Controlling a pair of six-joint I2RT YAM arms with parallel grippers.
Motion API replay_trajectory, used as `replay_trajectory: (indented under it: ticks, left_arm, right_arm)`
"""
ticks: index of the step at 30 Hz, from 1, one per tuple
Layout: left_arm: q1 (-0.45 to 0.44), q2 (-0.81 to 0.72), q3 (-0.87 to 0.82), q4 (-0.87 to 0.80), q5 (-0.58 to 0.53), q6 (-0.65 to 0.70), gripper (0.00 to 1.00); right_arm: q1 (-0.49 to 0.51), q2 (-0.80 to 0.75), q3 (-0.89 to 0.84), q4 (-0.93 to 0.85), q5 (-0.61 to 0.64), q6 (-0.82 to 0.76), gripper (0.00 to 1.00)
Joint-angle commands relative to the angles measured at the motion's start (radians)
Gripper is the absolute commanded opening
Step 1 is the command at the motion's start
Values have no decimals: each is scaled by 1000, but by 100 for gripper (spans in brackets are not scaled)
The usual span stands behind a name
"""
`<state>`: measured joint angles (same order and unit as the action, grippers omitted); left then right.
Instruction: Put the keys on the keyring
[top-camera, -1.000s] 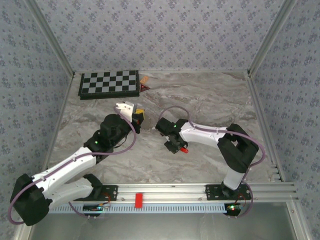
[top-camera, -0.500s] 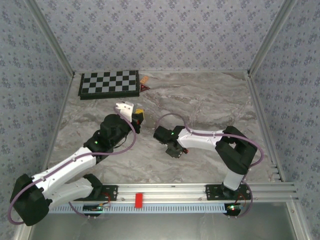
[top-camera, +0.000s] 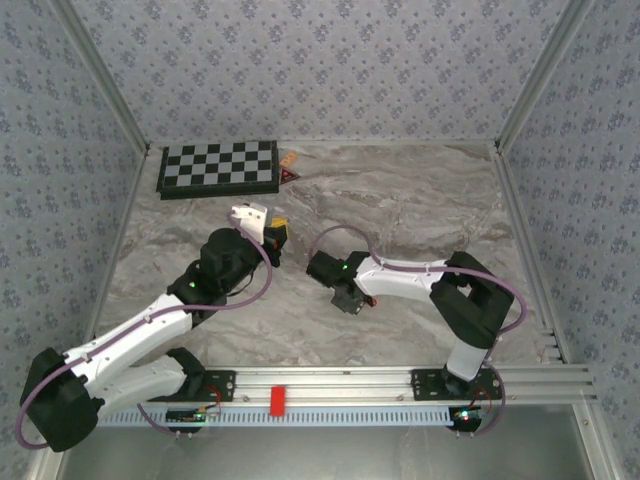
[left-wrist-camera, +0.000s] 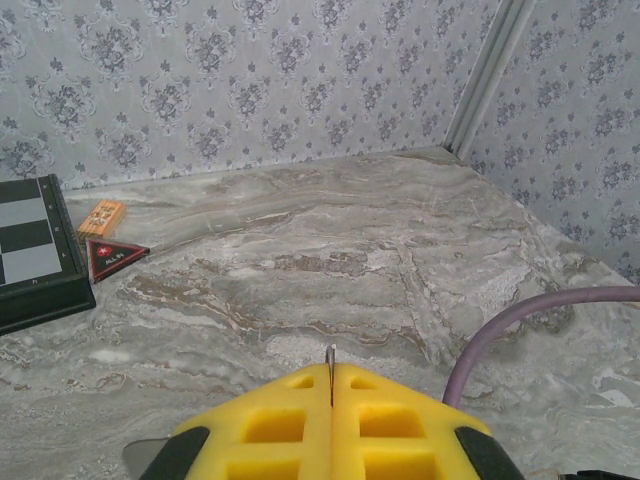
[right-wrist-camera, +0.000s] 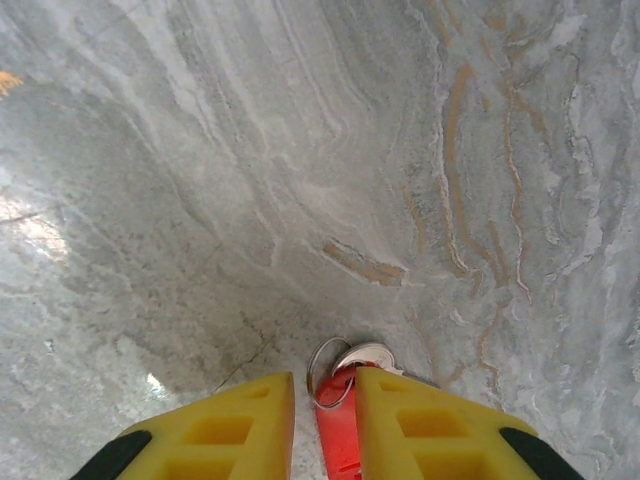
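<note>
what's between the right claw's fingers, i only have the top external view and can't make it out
observer: In the right wrist view, a red plastic key tag with a metal ring and a silver key lies in the gap of the right claw, on the grey marble table.
operator: clamped on it yet
observer: No. The yellow fingers stand apart, and bare table shows between one of them and the red tag.
operator: and the left claw
observer: In the left wrist view, the left claw has its yellow pads pressed together. A thin metal sliver pokes out of the seam, and I can't tell what it is.
</note>
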<state>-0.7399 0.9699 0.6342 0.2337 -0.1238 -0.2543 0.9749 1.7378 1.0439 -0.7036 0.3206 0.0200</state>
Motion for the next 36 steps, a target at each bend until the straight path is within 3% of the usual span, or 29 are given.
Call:
replay_trajectory:
  ticks: [1, 19, 32, 36]
  left_arm:
    - [-2, -17, 15, 29, 7, -2, 0]
    - [-2, -15, 19, 27, 22, -2, 0]
    - [-2, -14, 21, 25, 26, -2, 0]
    - [-3, -14, 21, 26, 29, -3, 0]
  right_arm:
    - [-6, 20, -7, -10, 24, -13, 22]
    - [-9, 25, -12, -11, 55, -8, 15]
    - [-10, 34, -6, -11, 55, -11, 16]
    - [-10, 29, -8, -9, 58, -11, 11]
